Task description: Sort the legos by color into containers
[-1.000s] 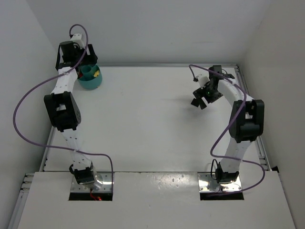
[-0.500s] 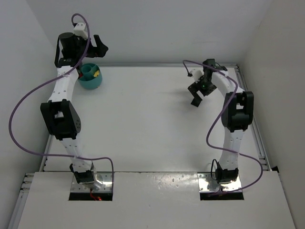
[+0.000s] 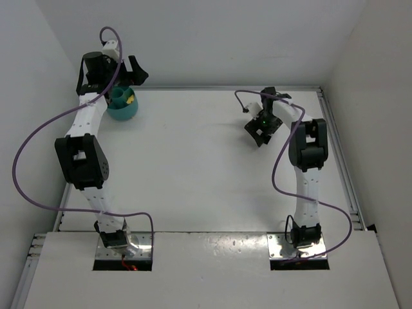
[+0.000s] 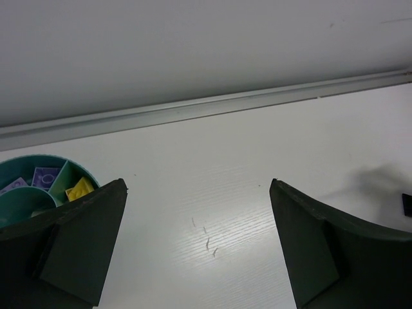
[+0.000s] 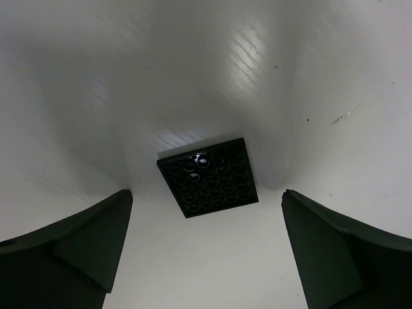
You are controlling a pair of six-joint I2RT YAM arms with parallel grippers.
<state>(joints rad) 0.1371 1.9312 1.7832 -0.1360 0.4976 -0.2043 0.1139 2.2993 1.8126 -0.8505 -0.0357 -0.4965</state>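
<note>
The teal bowl (image 3: 122, 107) stands at the table's back left corner. In the left wrist view its divided containers (image 4: 38, 187) hold purple legos (image 4: 44, 176) and a yellow lego (image 4: 80, 188). My left gripper (image 4: 198, 185) hangs open just right of the bowl, over bare table, with nothing between its fingers. It also shows in the top view, where the left gripper (image 3: 133, 71) is beside the bowl's back rim. A flat black lego plate (image 5: 208, 177) lies on the table. My right gripper (image 5: 207, 194) stands open above it, its fingers wide on either side and apart from it.
A metal rail (image 4: 212, 108) runs along the back wall behind the bowl. The right side wall rail (image 3: 335, 148) lies close to the right arm (image 3: 304, 151). A small dark object (image 4: 407, 205) shows at the right edge of the left wrist view.
My left gripper has lifted away from over the bowl and shifted a little right. My right gripper has swung leftward across the table.
</note>
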